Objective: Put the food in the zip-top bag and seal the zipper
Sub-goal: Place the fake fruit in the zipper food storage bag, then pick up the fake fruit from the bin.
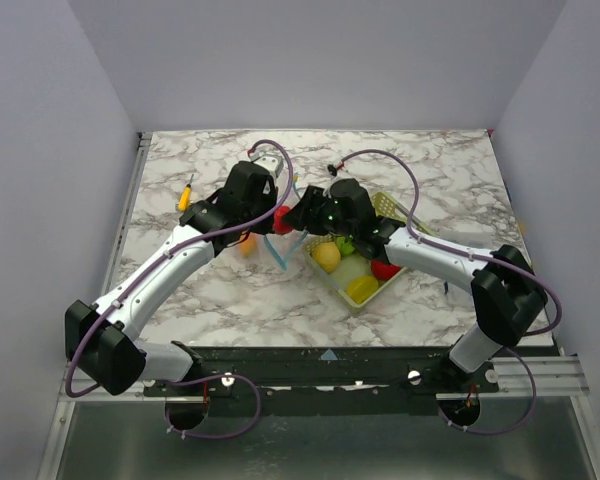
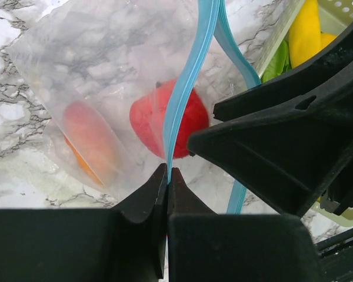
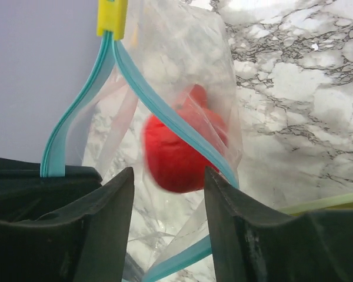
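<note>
The clear zip-top bag (image 2: 76, 53) hangs by its light-blue zipper (image 2: 188, 82), and my left gripper (image 2: 167, 176) is shut on that strip. Inside the bag lie a red food piece (image 2: 150, 123) and an orange one (image 2: 85, 141). My right gripper (image 3: 167, 176) is open just above the bag's spread mouth. The red food (image 3: 173, 153), blurred, shows past its fingers (image 3: 235, 217), touching neither. A yellow slider (image 3: 112, 16) sits at the zipper's far end. From above, both grippers meet over the bag (image 1: 278, 240) at mid-table.
The yellow-green mesh basket (image 1: 355, 300) stands just right of the bag, under my right arm, holding yellow (image 1: 326, 256), red (image 1: 385, 270) and green (image 1: 345, 243) food. A small orange-yellow thing (image 1: 185, 195) lies at the table's left.
</note>
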You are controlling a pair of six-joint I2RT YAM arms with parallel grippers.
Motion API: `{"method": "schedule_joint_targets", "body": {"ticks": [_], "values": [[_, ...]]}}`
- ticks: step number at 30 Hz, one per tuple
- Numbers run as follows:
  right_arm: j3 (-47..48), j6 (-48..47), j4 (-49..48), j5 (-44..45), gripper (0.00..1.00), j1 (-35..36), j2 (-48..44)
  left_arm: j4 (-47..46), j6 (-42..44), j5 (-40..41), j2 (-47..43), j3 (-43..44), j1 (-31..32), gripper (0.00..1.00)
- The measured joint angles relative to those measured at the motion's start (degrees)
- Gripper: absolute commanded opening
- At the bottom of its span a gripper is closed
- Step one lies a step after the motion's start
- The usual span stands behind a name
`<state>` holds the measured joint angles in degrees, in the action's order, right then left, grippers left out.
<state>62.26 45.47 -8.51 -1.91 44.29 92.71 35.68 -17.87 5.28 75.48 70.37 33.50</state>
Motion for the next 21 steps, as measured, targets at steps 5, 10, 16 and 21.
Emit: {"method": "schedule_joint_targets", "body": {"ticks": [5,10,16,21], "values": [[1.36,-0.04,0.83,0.2,0.59,0.02,0.81,0.02,-0.02,-0.02,-0.04,0.0,-0.2,0.0],[1.31,-0.17,2.73,0.52,0.59,0.0,-0.31,0.0,-0.02,-0.02,-0.07,0.0,-0.46,0.0],[0.44,-1.84,8.33,2.78,0.59,0.0,-7.8,0.0,-0.02,-0.02,-0.07,0.0,-0.55,0.0],[-2.45,-4.2,15.52,6.62,0.63,0.02,-16.28,0.0,0.0,0.0,-0.07,0.0,-0.55,0.0]]}}
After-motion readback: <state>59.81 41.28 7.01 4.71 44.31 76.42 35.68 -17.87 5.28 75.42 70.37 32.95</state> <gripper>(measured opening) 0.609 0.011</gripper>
